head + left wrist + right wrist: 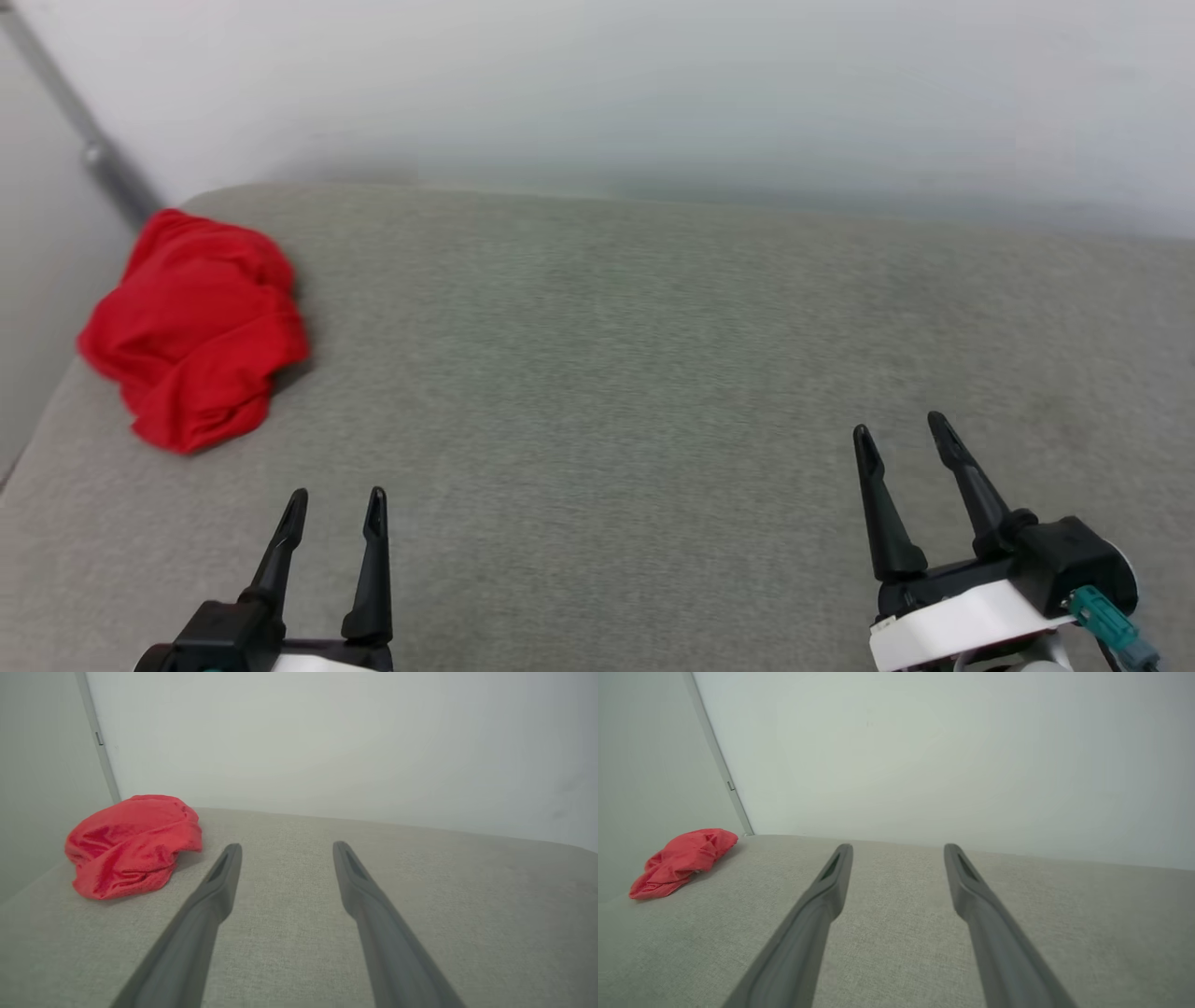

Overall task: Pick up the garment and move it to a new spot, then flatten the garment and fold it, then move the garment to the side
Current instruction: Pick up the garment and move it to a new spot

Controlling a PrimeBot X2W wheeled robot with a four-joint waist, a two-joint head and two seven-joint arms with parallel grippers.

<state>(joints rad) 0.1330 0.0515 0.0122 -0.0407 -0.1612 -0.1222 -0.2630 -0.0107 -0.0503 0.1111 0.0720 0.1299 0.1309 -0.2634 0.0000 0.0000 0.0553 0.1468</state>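
Note:
The garment [196,327] lies crumpled in a bright red heap at the far left of the grey cushioned surface [653,373], close to the left edge and back corner; no white sleeves or print show. It also appears in the left wrist view [133,844] and, smaller, in the right wrist view [682,861]. My left gripper [336,504] hovers open near the front, below and right of the heap, apart from it. My right gripper [901,434] stands open at the front right, far from the garment. Nothing is between either pair of fingers [224,877].
A pale wall [653,84] runs along the back of the surface. Another wall with a grey vertical strip [93,154] closes off the left side beside the heap. The surface's left edge [37,420] drops away just past the garment.

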